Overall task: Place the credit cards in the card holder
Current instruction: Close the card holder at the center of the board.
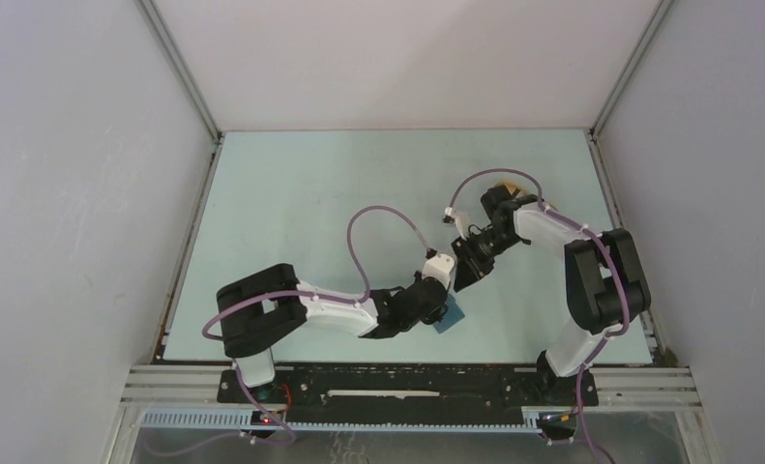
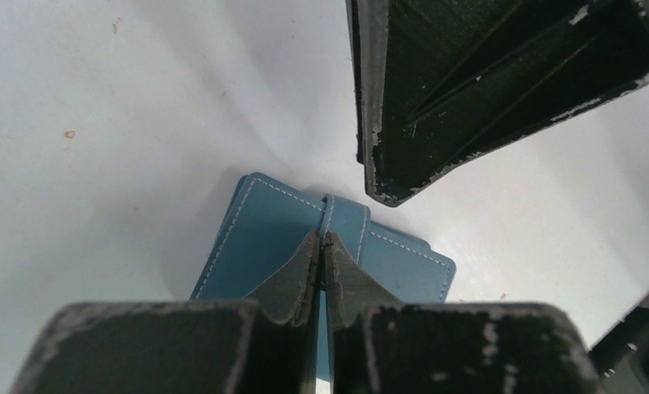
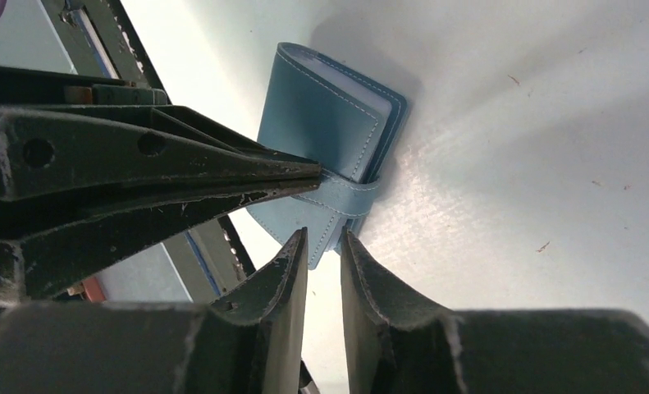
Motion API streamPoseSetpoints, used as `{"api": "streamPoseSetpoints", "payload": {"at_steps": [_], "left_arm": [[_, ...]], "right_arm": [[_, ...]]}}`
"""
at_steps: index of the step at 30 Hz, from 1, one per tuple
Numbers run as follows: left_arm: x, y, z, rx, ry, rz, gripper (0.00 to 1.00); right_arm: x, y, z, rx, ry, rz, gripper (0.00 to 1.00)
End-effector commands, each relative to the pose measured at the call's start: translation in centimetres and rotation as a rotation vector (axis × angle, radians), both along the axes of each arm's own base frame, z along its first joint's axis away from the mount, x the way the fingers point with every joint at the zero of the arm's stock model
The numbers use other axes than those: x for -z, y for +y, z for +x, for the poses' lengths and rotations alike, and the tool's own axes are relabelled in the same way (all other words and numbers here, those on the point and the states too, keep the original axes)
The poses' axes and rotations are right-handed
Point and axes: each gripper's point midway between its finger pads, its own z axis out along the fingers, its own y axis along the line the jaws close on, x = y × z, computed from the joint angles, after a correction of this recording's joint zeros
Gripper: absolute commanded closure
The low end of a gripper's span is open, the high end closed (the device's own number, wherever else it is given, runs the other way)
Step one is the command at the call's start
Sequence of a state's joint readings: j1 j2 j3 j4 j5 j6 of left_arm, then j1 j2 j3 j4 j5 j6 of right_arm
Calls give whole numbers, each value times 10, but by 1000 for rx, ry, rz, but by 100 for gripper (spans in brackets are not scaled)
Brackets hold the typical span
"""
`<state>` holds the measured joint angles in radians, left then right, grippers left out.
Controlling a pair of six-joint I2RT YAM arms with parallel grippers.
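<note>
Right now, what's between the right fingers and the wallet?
Nothing: the right wrist view shows the right fingertips at the near edge of the teal-blue folded wallet.

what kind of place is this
Probably a robot lab test cell: plain white panel walls box in a pale green tabletop, with two white-and-black robot arms bolted along aluminium frame rails at its near edge.

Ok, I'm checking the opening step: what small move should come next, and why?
Probably ease the right gripper forward onto the edge of the card holder and close. The holder lies folded shut, the left gripper pinches its snap tab, and the right jaws stand apart just short of it; a brace should let the tab pull free.
</note>
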<state>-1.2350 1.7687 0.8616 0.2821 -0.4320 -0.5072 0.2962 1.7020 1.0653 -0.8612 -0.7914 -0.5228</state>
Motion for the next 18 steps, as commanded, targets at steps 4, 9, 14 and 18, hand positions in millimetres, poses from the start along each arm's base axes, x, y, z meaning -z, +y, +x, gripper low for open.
{"api": "streamPoseSetpoints", "payload": {"at_steps": [4, 9, 14, 18], "left_arm": [[-14, -2, -8, 59, 82, -127, 91], [-4, 7, -7, 68, 124, -134, 91], [4, 11, -6, 69, 161, -145, 92], [5, 11, -7, 71, 167, -154, 92]], "right_arm": [[-26, 0, -2, -147, -247, 84, 70], [-37, -2, -29, -456, -646, 194, 61], [-24, 6, -45, -668, -879, 170, 49], [-9, 16, -37, -683, -918, 78, 52]]}}
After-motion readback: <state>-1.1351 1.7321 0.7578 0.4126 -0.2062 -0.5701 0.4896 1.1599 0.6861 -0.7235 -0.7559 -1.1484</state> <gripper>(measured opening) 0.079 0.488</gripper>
